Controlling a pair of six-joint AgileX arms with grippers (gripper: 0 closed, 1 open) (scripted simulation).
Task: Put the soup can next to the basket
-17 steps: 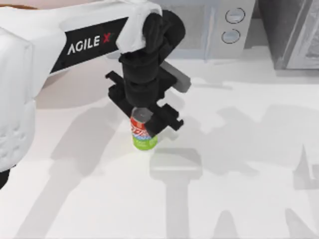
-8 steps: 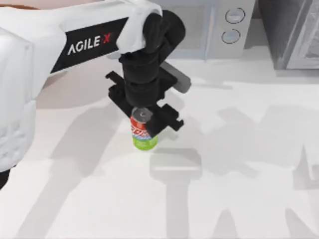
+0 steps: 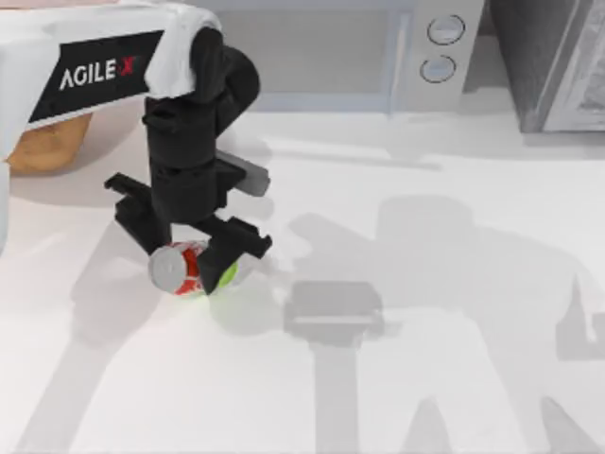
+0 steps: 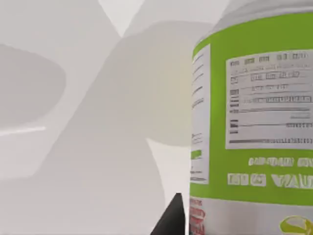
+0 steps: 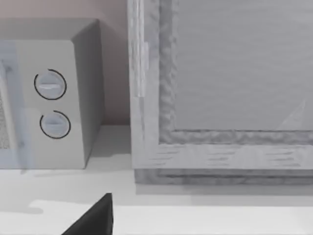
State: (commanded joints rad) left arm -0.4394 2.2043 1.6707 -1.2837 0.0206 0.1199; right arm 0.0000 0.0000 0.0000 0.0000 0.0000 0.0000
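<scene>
The soup can point(image 3: 185, 268) is tilted over, its silver top turned toward the table's left and its green end toward the right. My left gripper point(image 3: 196, 263) is shut on it from above, left of the table's middle. In the left wrist view the can's green label point(image 4: 254, 112) looms close, beside a dark fingertip point(image 4: 171, 221). The basket point(image 3: 43, 144) shows as a tan wall at the far left, partly hidden under my left arm. The can is apart from it, nearer the front and to its right. My right gripper point(image 5: 93, 219) is a dark edge in the right wrist view.
A microwave point(image 3: 416, 47) stands along the back edge, with a grey cabinet point(image 3: 558, 66) at the back right. Both also appear in the right wrist view, microwave point(image 5: 49, 98) and cabinet point(image 5: 220, 88). White tabletop spreads across the front and right.
My left arm has carried the can to the left, toward the basket. The can stood upright before and now leans with its top to the left.
</scene>
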